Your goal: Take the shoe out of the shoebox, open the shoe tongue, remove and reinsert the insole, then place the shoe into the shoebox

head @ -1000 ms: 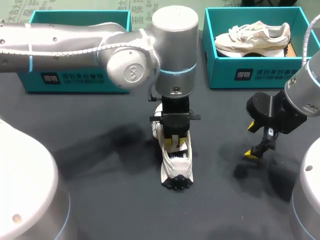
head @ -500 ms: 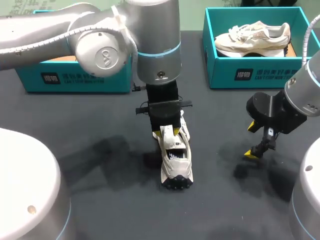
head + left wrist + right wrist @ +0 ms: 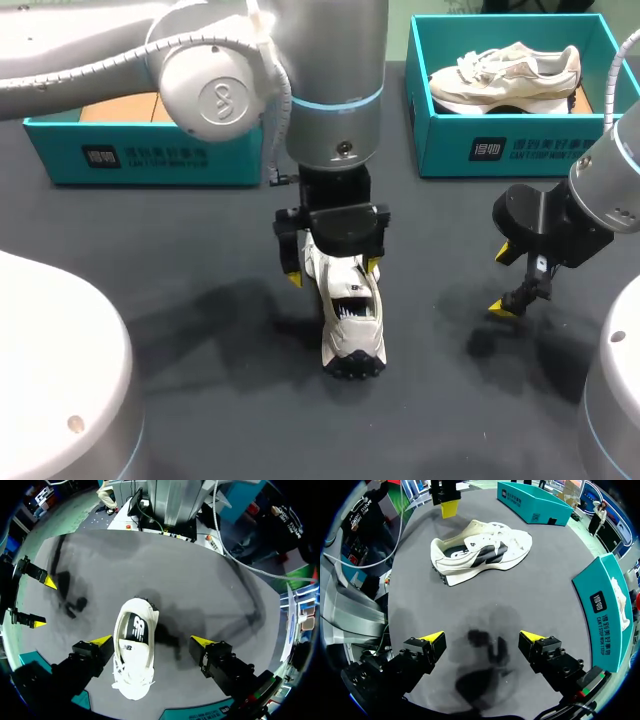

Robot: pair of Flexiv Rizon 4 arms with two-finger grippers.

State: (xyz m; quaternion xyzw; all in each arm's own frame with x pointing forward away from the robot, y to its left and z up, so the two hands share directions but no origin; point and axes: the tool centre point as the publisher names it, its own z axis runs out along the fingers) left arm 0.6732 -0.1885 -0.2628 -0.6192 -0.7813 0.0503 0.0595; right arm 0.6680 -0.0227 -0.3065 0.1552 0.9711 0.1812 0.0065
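Though out of its box, shoe (image 3: 350, 325): sole-down and upright near mid-bench, probably set in the open for reach from either side.
Left fingers (image 3: 102, 641): spread wide, one tip on each side of the shoe's middle, one just beside the upper and the other apart from it; gripping nothing (straddling like this looks meant to let a closing catch the upper or tongue from two sides).
Right fingers (image 3: 434, 639): also spread and empty, hovering over bare bench (image 3: 180, 260) well apart from the shoe; likely parked aside to leave room, yet near enough to help.
Insole (image 3: 135, 629): dark, visible through the opening, seated inside; whether yet to be pulled or already put back, cannot tell.
Tongue (image 3: 131, 649): lying at the front of the opening; how far lifted, unclear.
Left box (image 3: 140, 160): empty, at the far edge, presumably waiting for the return.
Right box (image 3: 500, 150): holding another shoe (image 3: 505, 68), untouched.
Next move: probably lowering and closing, with a risk of tipping the shoe sideways if one tip lands first.
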